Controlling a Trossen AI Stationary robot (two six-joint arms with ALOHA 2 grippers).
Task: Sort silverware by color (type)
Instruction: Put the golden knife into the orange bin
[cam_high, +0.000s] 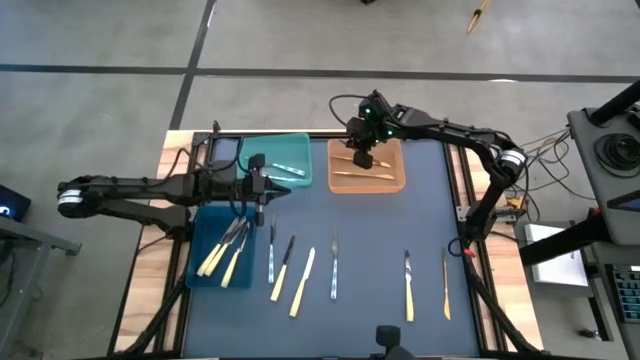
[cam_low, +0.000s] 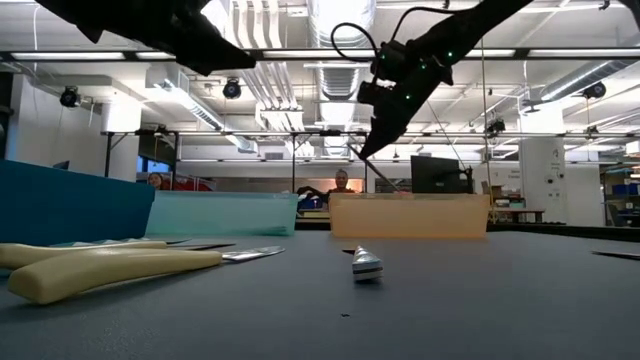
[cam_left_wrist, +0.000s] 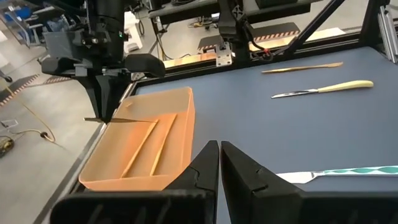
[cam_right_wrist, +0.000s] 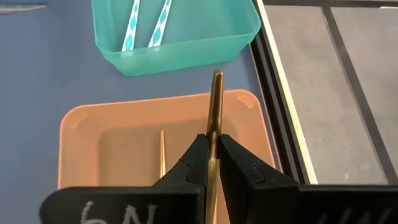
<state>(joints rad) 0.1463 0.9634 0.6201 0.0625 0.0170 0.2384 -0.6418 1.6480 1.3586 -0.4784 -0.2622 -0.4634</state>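
My right gripper (cam_high: 360, 157) hangs over the orange bin (cam_high: 392, 182) at the table's far side, shut on an orange-tan piece of silverware (cam_right_wrist: 216, 93). Two more orange-tan pieces (cam_left_wrist: 149, 143) lie in that bin. My left gripper (cam_high: 262, 192) is shut and holds nothing; it hovers between the teal bin (cam_high: 285, 150) and the blue bin (cam_high: 200, 262). Several pale yellow and silvery pieces (cam_high: 303, 282) lie flat on the dark mat near the front. Pale yellow pieces (cam_high: 222, 250) rest in the blue bin, and teal-patterned ones (cam_right_wrist: 144, 25) in the teal bin. My right gripper pinches the orange-tan piece between its two fingers on its slim shaft (cam_right_wrist: 215, 127). The fingers (cam_left_wrist: 102, 93) come slanting down from above. The piece sticks out past the fingertips, slants, and is lifted clear above the orange bin.
Two more pieces (cam_high: 408, 285) lie on the mat at the front right. A teal-patterned piece (cam_left_wrist: 348, 171) lies on the mat close to my left gripper. The bins stand along the far and left sides. People sit in the room beyond the table.
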